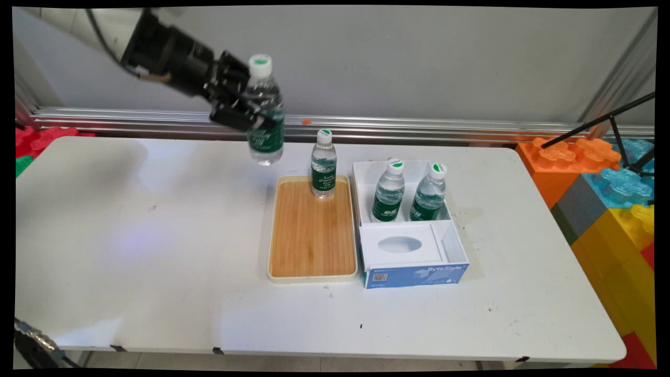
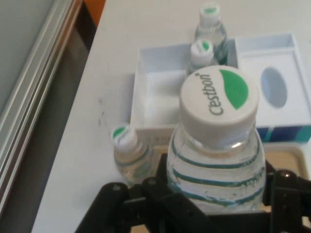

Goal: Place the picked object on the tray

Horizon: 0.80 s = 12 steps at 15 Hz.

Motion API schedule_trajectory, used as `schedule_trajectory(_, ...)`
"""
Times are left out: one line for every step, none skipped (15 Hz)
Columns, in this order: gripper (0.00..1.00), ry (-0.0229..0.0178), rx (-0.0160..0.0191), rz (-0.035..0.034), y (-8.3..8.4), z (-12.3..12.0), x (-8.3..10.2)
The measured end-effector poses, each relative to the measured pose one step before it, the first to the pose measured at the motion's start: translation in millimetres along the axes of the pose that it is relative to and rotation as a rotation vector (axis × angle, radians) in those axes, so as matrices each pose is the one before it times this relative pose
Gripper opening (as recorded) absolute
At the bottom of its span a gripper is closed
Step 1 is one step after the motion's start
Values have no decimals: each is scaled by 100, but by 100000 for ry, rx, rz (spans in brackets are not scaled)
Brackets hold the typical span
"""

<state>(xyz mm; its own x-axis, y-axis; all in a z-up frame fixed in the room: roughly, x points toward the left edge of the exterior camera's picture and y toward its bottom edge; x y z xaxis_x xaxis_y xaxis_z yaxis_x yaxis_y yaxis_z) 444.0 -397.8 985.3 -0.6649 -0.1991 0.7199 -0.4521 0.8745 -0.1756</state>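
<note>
My gripper (image 1: 250,110) is shut on a water bottle (image 1: 265,112) with a green label and white cap, held upright in the air above the table's far side, left of the tray. In the hand view the held water bottle (image 2: 216,141) fills the middle, its cap lettered Cestbon, with my gripper (image 2: 214,194) clamped round its body. A second bottle (image 1: 323,165) stands at the far end of the wooden tray (image 1: 311,235). Two more bottles (image 1: 389,191) (image 1: 428,192) stand in the white box (image 1: 405,173); the hand view shows the box (image 2: 155,97) beyond the held bottle.
A blue and white tissue box section (image 1: 413,256) with an oval opening adjoins the white box on its near side. Large coloured foam blocks (image 1: 607,188) stand off the table's right end. An aluminium rail (image 1: 157,118) runs along the wall behind the table.
</note>
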Motion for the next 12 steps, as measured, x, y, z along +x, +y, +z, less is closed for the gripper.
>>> schedule_trajectory(0, -11, 653, 402, 205, 536, -1253)
schedule_trajectory(0, 178, 574, 251, 213, 609, -1180)
schedule_trajectory(0, 349, 417, 218, 106, 656, -913)
schedule_trajectory(0, 658, 339, 432, 63, 853, -911)
schedule_trajectory(0, 666, 369, 372, 32, 689, -749)
schedule_trajectory(0, 807, 326, 337, -57, 868, -789)
schedule_trajectory(0, 581, 174, 81, -129, 769, -682)
schedule_trajectory(0, 345, -99, -49, -196, 810, -701)
schedule_trajectory(0, 190, -211, -132, -189, 650, -614)
schedule_trajectory(0, 178, -525, -172, -248, 761, -715)
schedule_trajectory(0, 265, -691, -33, -316, 829, -783)
schedule_trajectory(0, 152, -416, -41, -206, 466, -427)
